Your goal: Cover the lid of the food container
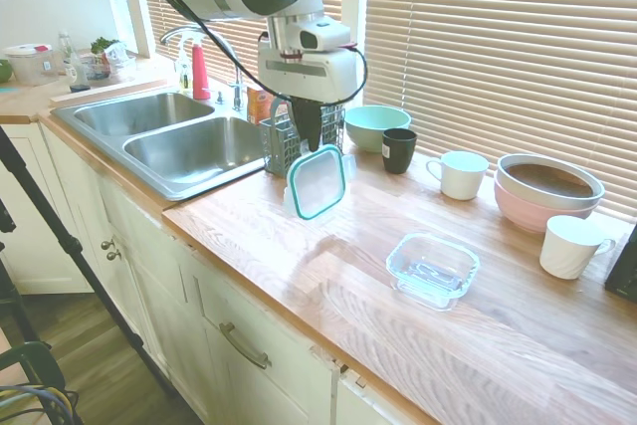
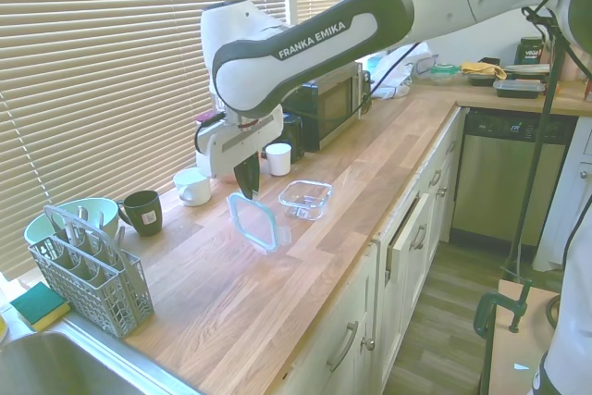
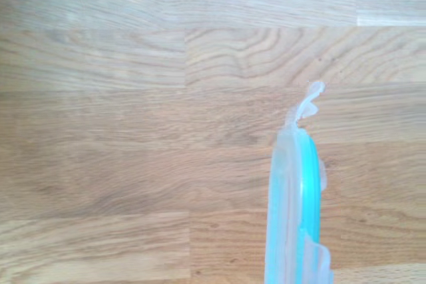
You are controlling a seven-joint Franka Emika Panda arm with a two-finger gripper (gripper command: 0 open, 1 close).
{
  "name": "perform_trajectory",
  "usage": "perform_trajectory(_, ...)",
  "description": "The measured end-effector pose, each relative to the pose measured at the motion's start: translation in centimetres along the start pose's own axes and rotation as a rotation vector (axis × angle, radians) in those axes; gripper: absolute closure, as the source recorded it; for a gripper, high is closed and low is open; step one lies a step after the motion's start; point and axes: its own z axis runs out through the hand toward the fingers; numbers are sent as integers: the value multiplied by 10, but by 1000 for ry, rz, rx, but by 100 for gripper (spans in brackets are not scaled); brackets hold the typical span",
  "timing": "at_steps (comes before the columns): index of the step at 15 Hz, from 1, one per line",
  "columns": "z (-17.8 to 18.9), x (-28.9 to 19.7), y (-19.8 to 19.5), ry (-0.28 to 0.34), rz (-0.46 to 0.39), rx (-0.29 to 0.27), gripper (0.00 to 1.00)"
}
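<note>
Above wooden counter (image 1: pixel 299 246), jaws pinch lid (image 1: pixel 318 182) hanging on edge, near-vertical.

Bare counter (image 1: pixel 328 276) all around food container (image 1: pixel 432 268); mugs (image 1: pixel 460 174), bowls (image 1: pixel 545 191) crowd blind-side edge behind it.

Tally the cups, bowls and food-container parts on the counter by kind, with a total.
White cups: 2
Dark mug: 1
Bowls: 3, mint-green bowl, pink bowl and whitish bowl stacked in it
Food container: 1
Lid, held by the gripper: 1
Total: 8
</note>
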Motion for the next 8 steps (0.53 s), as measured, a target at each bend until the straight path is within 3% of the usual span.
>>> perform_trajectory(8, -3, 27, 20, -6, 7, 14, 100)
